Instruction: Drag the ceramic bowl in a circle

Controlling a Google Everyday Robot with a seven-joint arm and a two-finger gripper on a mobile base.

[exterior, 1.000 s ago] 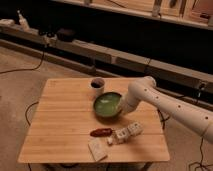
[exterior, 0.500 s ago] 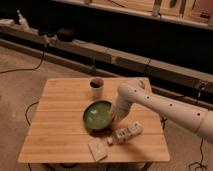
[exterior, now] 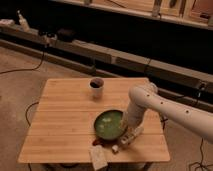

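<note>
Camera view, lower middle: ceramic bowl (exterior: 110,125), green and shiny, flat on the wooden desk (exterior: 60,115). Kept down on the wood, not lifted, ready for sliding round. White arm (exterior: 150,100) reaching in from the right of the frame and bending down to the bowl's right rim. Jaws right there at that rim, shut tight, tucked under the arm's end. Cannot tell whether pinching the rim or only pressing on it. Placed at the edge, most likely, to steer the bowl like a handle. Small cup (exterior: 96,87) above the bowl, well apart, so out of harm's way. Pale bits (exterior: 127,141) and a pale block (exterior: 98,157) just below the bowl, very near, maybe touching. Could get bumped on a wide circle, so best to go slow on that side.
</note>
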